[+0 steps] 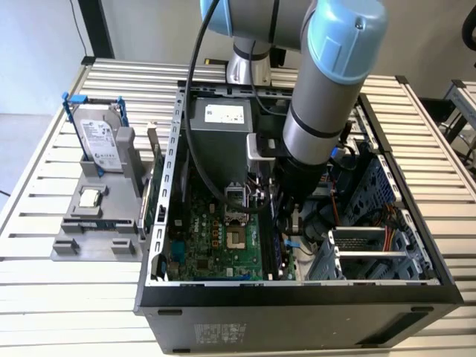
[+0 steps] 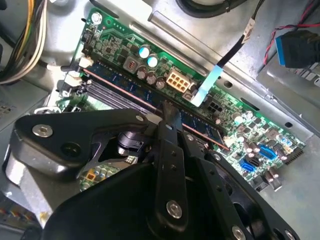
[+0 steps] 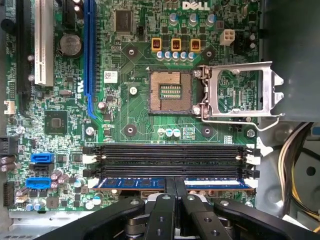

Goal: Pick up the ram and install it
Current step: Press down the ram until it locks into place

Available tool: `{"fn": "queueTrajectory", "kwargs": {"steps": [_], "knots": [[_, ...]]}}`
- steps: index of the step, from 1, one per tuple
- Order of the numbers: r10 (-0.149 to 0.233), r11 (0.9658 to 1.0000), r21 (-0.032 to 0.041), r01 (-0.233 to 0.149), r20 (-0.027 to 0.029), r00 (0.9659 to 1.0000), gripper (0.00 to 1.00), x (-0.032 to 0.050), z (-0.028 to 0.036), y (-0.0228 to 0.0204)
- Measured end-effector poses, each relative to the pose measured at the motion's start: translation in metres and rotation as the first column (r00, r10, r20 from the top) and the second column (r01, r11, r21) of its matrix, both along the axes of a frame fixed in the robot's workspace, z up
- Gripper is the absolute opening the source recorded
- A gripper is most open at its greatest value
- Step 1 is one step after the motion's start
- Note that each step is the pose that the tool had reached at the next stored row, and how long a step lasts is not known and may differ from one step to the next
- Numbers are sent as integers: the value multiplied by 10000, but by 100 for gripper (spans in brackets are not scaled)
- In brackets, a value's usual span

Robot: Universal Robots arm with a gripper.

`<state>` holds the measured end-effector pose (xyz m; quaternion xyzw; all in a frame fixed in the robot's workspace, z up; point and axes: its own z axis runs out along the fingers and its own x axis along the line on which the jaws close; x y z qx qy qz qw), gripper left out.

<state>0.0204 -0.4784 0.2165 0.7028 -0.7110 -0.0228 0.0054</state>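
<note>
Black end effector (image 3: 175, 192) fingers fill my foreground, pinched shut on the ram (image 3: 130, 183), which sits along the slot beside three bare slots (image 3: 170, 160) on the motherboard (image 3: 130, 115). I see the open socket (image 3: 169, 91) beyond, inside the case (image 1: 297, 297).
</note>
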Motion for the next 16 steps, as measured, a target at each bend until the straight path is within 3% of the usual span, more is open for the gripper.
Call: {"fn": "queueTrajectory", "kwargs": {"steps": [3, 5, 16], "knots": [[-1, 10000, -31, 1, -7, 10000, 0, 1, 23, 8], [-2, 10000, 42, 2, 10, 10000, 0, 1, 83, 10], [0, 10000, 17, 0, 3, 10000, 0, 0, 591, 6]]}}
